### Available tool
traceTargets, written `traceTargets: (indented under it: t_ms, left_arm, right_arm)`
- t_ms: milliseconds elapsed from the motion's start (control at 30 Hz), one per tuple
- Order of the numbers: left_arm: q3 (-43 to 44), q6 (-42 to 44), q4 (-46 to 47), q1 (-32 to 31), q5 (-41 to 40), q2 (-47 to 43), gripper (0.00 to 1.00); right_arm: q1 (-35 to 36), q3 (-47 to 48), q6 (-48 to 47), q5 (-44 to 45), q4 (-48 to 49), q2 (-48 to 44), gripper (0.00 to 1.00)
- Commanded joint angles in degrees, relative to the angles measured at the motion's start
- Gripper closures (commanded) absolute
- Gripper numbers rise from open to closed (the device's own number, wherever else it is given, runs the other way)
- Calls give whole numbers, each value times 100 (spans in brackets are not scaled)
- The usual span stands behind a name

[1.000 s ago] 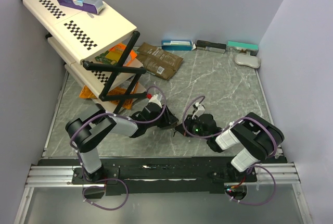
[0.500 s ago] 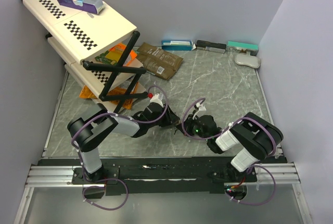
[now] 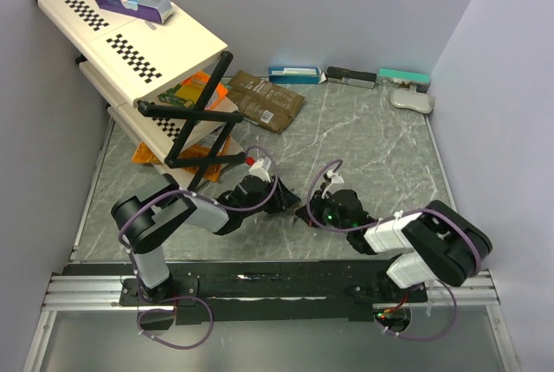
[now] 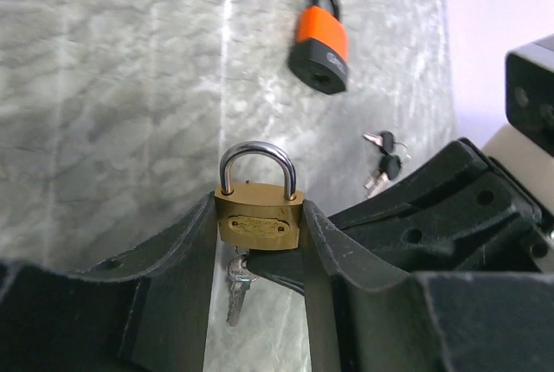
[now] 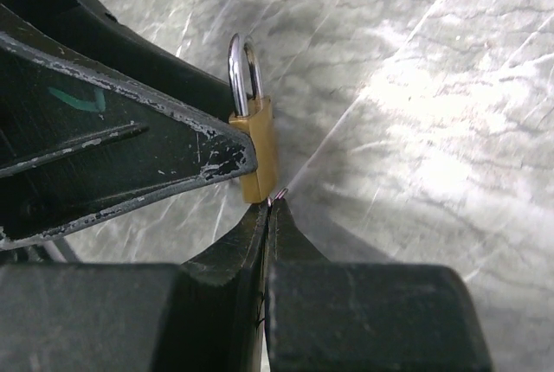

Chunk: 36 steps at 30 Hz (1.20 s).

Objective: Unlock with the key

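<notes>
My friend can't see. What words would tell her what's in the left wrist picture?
A brass padlock, shackle closed and pointing up, is clamped between the black fingers of the left tool, with a silver key just below it. Farther off on the marbled table lie an orange-and-black padlock and a bunch of keys.

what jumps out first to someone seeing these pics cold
A brass padlock, shackle closed, is clamped between the fingers of the left gripper near the front middle of the table, with a key hanging at its underside where the shut right gripper meets it. Just beyond, an orange padlock lies on the grey marbled top, a small bunch of keys beside it.
</notes>
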Motion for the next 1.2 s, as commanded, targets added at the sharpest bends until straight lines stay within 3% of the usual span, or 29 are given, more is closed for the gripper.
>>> traceTargets:
  t_ms: [0,333,767,1167]
  left_arm:
    - [-230,-43,673,-496,1601,-301,99]
    - [-608,133,1385,-487,1848,-688,99]
    - [-951,229,2071,-505,2138,-960,99]
    - [-995,440,2405,-654,2357,-1110,99]
  right_arm:
    - [-76,506,22,351,556,-601,100]
    - [-172,304,268,140,398,-1304,100]
    - [-251,505,312,-238,-543,-2253,100]
    - [-532,444,602,-879,-202,-2412,100]
